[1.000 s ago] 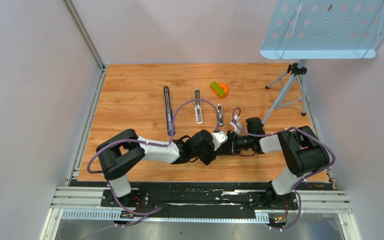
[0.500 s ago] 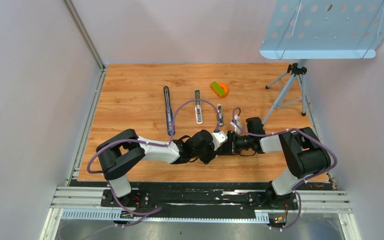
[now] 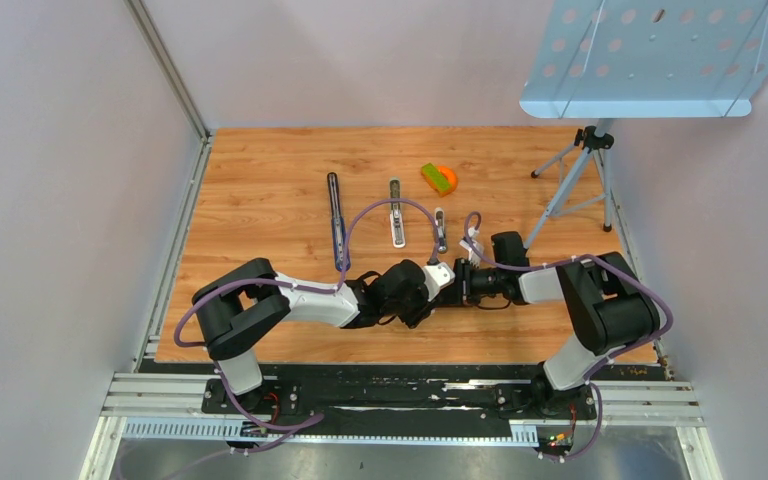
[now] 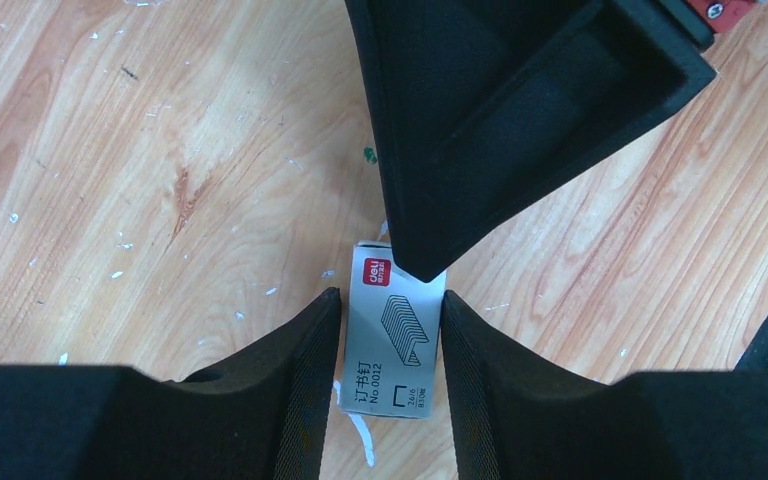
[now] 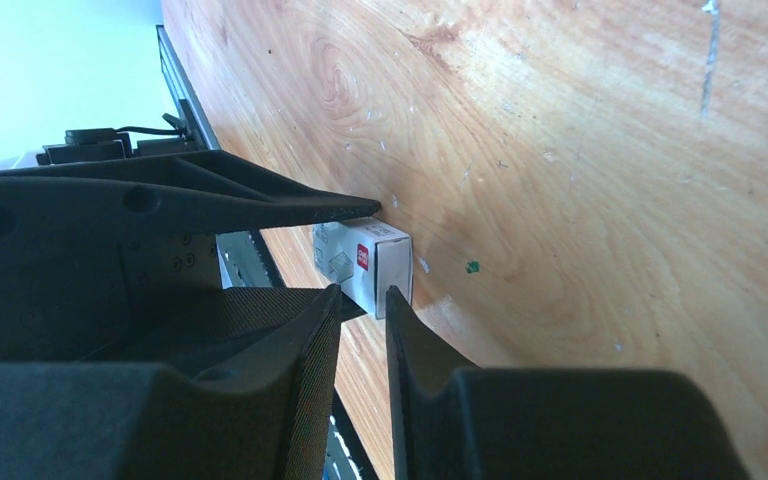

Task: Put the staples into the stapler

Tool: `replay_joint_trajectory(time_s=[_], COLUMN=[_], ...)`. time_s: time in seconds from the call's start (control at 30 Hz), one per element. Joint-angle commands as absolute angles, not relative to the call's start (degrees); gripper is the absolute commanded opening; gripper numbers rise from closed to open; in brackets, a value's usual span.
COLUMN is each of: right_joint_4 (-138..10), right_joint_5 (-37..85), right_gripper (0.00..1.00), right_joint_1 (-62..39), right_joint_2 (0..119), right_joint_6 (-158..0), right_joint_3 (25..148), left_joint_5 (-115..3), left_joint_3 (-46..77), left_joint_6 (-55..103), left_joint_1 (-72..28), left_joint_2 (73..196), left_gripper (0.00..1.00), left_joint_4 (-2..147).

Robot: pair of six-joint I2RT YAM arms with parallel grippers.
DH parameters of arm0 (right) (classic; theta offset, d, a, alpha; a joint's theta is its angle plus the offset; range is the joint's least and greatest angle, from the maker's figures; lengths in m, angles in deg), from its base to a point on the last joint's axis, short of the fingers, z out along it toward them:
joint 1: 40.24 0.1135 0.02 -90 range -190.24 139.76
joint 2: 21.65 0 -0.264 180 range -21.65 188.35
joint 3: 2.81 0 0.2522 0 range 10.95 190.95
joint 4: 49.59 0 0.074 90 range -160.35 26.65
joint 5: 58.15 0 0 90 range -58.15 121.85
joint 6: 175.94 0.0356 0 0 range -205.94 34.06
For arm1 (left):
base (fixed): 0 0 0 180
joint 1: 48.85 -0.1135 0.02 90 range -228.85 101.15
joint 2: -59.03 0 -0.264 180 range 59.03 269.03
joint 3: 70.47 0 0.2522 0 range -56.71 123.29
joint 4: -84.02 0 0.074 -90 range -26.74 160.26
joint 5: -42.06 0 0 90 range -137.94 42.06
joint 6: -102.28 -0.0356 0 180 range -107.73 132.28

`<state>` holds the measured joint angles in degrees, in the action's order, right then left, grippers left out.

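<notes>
**Both arms at the box.** The arms meet low over the desk [image 3: 260, 170], about midway between its left and right edges and closer to the near edge. The left gripper [image 4: 390, 297] grips a small white box [image 4: 392, 350] printed with a red logo and a staple drawing. Its fingers [image 4: 310, 360] press on the box's two long sides. The box's long axis runs along those fingers, roughly left to right across the desk. Its red end points toward the right edge and the right gripper [image 5: 362, 290]. The right jaws stand almost together with a thin slit between them, tips at the box's red end; whether they pinch it cannot be told. The staples themselves are out of sight. Just beyond the grippers three staplers lie side by side, long axes running near to far: long stapler [image 3: 336, 215], middle stapler [image 3: 397, 225] and short stapler [image 3: 440, 230], left to right. An orange-and-green piece [image 3: 439, 178] lies farther back. A tripod [image 3: 570, 190] by the right edge carries a perforated tray [image 3: 650, 60].
</notes>
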<state>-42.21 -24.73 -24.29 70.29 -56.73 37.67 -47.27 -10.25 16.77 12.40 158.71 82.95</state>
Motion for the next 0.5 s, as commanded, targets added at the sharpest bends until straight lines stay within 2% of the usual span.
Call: replay_joint_trajectory(time_s=[0.0, 0.47], right_joint_4=[-39.32, -30.71], right_joint_5=[-26.24, -29.47], right_gripper=[0.26, 0.21], right_joint_1=[-24.15, -22.93], right_joint_2=[71.95, 75.83], right_joint_6=[-55.64, -51.65], right_joint_3=[37.80, 36.50], left_joint_5=[-47.59, -47.41], left_joint_3=[-11.88, -12.47], left_joint_6=[16.85, 16.85], left_joint_1=[12.79, 12.77], left_joint_2=[158.60, 159.02], left_gripper=[0.43, 0.40], left_joint_4=[81.58, 82.99])
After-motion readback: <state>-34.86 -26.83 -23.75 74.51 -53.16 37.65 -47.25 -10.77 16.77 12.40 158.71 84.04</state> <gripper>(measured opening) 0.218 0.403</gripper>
